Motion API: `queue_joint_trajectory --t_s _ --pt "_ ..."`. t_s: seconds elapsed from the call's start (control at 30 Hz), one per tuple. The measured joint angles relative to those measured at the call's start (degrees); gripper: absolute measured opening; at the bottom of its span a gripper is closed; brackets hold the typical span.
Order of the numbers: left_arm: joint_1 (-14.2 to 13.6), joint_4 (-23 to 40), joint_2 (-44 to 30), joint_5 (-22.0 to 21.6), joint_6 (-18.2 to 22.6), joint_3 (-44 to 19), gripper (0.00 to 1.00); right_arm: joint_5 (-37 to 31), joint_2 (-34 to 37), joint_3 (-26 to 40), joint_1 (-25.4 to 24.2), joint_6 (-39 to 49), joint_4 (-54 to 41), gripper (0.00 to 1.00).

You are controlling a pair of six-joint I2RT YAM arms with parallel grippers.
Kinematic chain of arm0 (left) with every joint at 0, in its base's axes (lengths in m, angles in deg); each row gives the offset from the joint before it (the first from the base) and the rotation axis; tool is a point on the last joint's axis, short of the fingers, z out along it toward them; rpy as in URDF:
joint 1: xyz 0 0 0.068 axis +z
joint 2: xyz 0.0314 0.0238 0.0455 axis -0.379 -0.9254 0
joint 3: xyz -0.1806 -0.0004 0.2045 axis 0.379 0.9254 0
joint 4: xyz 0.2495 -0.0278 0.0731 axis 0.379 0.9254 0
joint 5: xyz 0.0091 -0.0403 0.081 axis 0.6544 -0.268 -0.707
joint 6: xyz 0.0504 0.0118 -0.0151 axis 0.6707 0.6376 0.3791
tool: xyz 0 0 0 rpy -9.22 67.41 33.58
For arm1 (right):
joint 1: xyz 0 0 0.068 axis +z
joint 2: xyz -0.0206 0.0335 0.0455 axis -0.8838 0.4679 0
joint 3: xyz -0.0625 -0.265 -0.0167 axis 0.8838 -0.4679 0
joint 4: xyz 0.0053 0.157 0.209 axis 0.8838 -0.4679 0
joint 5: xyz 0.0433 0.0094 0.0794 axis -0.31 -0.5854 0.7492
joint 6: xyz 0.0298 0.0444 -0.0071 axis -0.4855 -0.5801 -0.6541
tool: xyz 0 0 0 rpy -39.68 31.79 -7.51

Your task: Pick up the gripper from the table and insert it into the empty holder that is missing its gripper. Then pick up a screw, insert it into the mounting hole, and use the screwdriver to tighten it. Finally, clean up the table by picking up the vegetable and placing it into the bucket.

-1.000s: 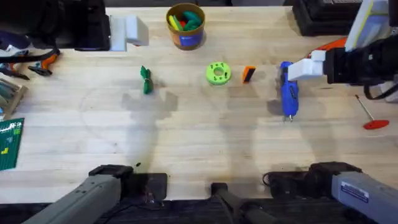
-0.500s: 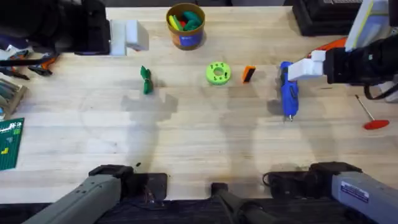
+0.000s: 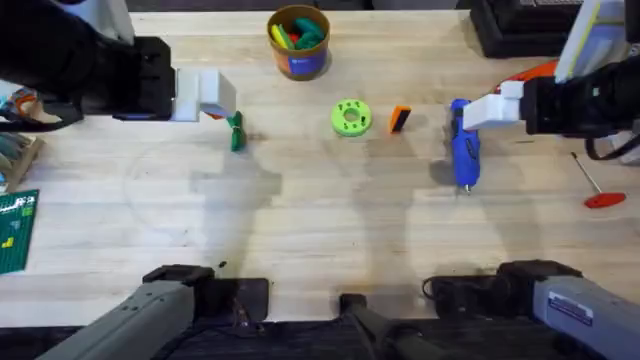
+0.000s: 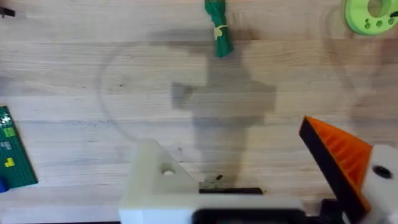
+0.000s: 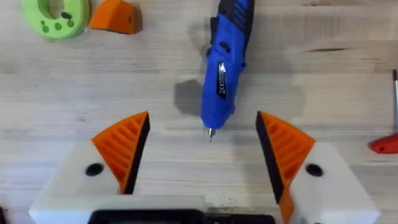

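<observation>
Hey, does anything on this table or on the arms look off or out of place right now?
Yes. The left gripper has one bare white plastic holder with no orange ribbed pad, unlike its other finger. The missing small orange wedge-shaped tip lies loose on the wooden table, beside the lime green round disc.

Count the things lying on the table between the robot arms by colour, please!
Green: 2, the vegetable and the round disc with holes
Orange: 1, the loose gripper tip
Blue: 1, the screwdriver
Red: 1, the red-handled metal tool
Total: 5
</observation>
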Motion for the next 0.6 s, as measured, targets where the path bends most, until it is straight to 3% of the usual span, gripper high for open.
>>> queue_joint_trajectory --t_s 0.3,0.6 --pt "0.0 -7.16 6.5 -1.34 0.02 3.14 0.985 -0.02 0.0 0.0 0.0 0.0 0.0 0.99" --pt "0.0 -22.5 17.89 -1.16 0.0 16.84 0.985 0.0 0.0 0.0 0.0 0.0 0.02 0.989"
